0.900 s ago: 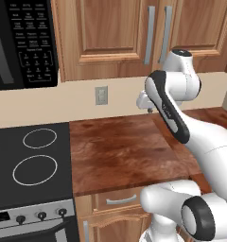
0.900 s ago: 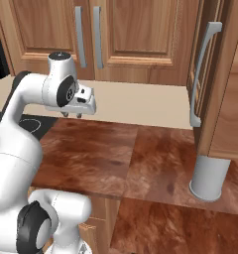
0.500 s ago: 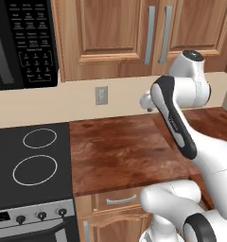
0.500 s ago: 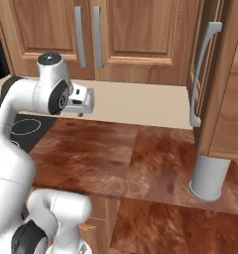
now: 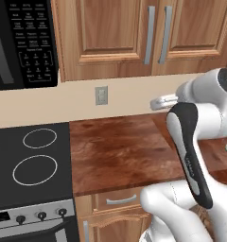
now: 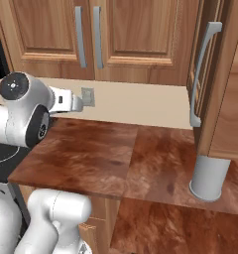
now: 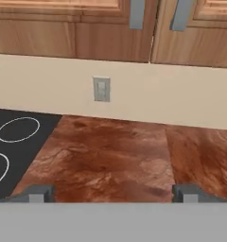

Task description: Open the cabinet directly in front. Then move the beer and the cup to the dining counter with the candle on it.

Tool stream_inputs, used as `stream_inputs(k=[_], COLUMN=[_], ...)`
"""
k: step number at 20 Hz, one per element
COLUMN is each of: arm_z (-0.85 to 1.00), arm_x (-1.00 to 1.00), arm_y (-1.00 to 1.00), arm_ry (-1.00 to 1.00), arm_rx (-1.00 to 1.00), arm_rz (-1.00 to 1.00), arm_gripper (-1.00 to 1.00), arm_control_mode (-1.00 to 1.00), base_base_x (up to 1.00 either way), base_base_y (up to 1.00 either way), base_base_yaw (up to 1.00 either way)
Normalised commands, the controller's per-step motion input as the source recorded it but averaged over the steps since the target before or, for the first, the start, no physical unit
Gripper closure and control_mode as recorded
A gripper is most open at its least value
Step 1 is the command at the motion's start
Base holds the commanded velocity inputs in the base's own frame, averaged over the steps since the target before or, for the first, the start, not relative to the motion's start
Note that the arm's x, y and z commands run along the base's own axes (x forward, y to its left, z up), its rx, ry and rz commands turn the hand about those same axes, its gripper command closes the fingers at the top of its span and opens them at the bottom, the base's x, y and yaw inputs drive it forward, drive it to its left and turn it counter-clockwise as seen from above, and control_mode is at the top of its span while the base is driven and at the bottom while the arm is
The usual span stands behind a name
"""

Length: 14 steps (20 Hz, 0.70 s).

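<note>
Note that the arm has swung since a moment ago: in the left base view its upper joint has travelled toward the right edge of the frame, and in the right base view the wrist has lifted, so the hand now points horizontally toward the back wall. The gripper now stands with its jaws spread wide and nothing between them; the hand view shows both fingertips far apart over bare worktop.

Locate the cabinet on the wall above and ahead of the hand. Both of its raised-panel doors are shut, and the two vertical bar handles sit close together at the centre seam. In the hand view the lower ends of these handles appear at the top edge, so the hand is aimed below them, at the wall outlet and the kitchen worktop.

Treat the widened jaws as preparation for taking a door handle; no contact with the cabinet has been made. The first step of the task is therefore not yet done. Judge the next move as a raise of the hand to handle height, followed by an approach to one bar.

The beer, the cup, the candle and the dining counter cannot be located from these views; presumably the beer and cup stand behind the shut doors. A tall side panel with its own bar handle and a grey cylinder stand at the right of the worktop; keep the arm apart from both.
</note>
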Motion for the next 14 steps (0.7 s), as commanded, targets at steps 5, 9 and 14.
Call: stream_inputs(k=[5,9,14], arm_z=[0.62,0.65,0.56], arm_x=[-0.57,-0.29,-0.39], arm_y=[-0.01,0.0,-0.08], arm_ry=[-0.5,-0.43,-0.47], arm_rx=[0.01,0.04,0.09], arm_rz=[0.01,0.0,0.0], arm_gripper=[-1.0,-1.0,-1.0], arm_control_mode=[-1.0,-1.0,-1.0], base_base_x=[0.0,0.0,0.0], base_base_y=[0.0,0.0,0.0], base_base_yaw=[0.0,0.0,0.0])
